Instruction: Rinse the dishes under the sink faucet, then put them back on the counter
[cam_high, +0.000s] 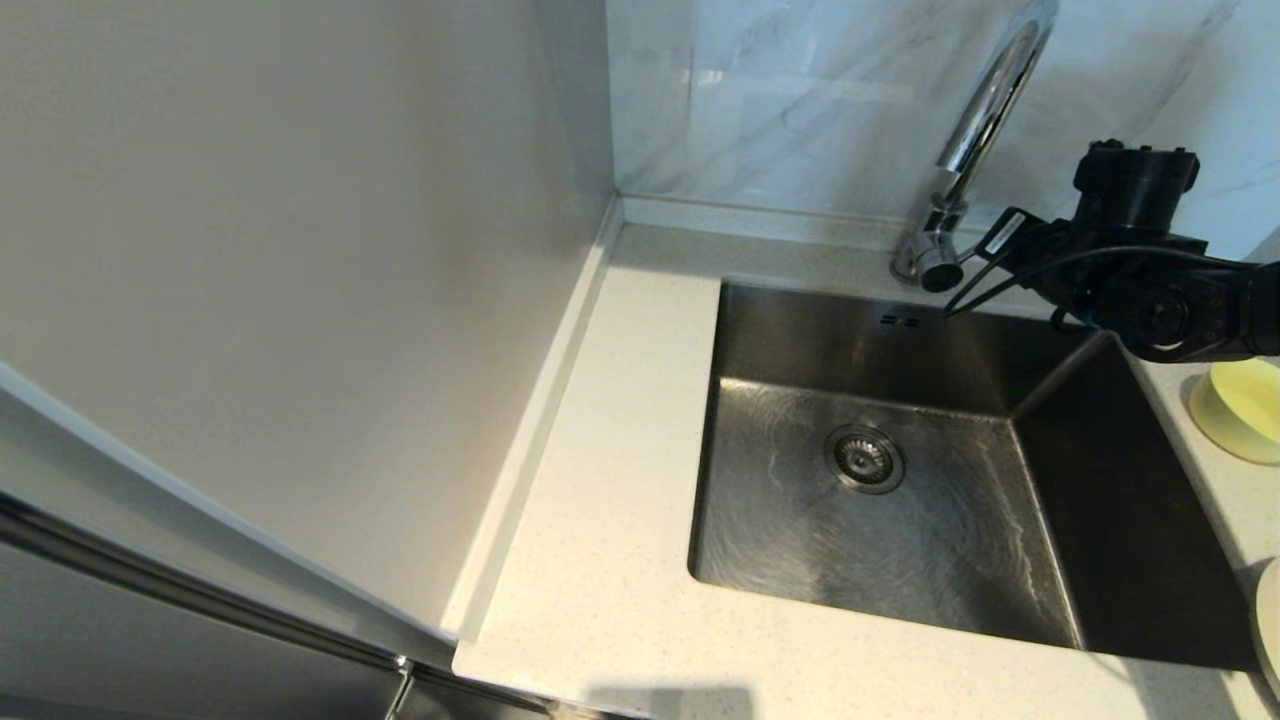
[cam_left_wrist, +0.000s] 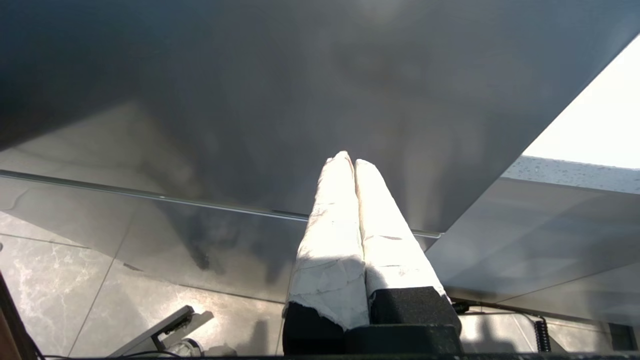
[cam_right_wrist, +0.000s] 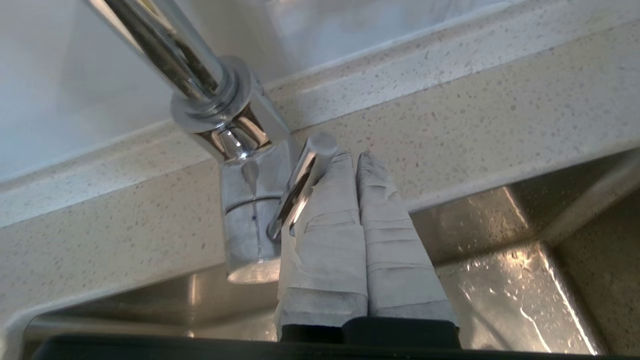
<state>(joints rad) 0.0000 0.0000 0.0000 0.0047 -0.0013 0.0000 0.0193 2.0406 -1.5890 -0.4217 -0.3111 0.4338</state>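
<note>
While our right gripper (cam_right_wrist: 356, 159) reaches in over the sink's back right corner, its two taped fingers (cam_right_wrist: 327, 240) are pressed together with nothing between them, their tips lying right against the thin lever (cam_right_wrist: 299, 187) on the round base of the single chrome faucet (cam_high: 985, 115). Whether they actually touch the lever we cannot say for sure from the wrist view.

We count one sink (cam_high: 900, 500), a square steel basin with one round drain strainer (cam_high: 864, 459) in its floor and two small overflow slots (cam_high: 899, 321) in its back wall. No dish is in the basin.

On the speckled counter (cam_high: 600, 480) to the right of the sink we see one pale yellow bowl (cam_high: 1240, 408), partly cut off by the edge of the head view, and nearer us a sliver of one white dish (cam_high: 1270, 620). We cannot make out the chopsticks.

Our left gripper (cam_left_wrist: 353, 162) hangs parked above counter level in front of a dark cabinet panel (cam_left_wrist: 250, 100), its two wrapped fingers closed together on nothing.
</note>
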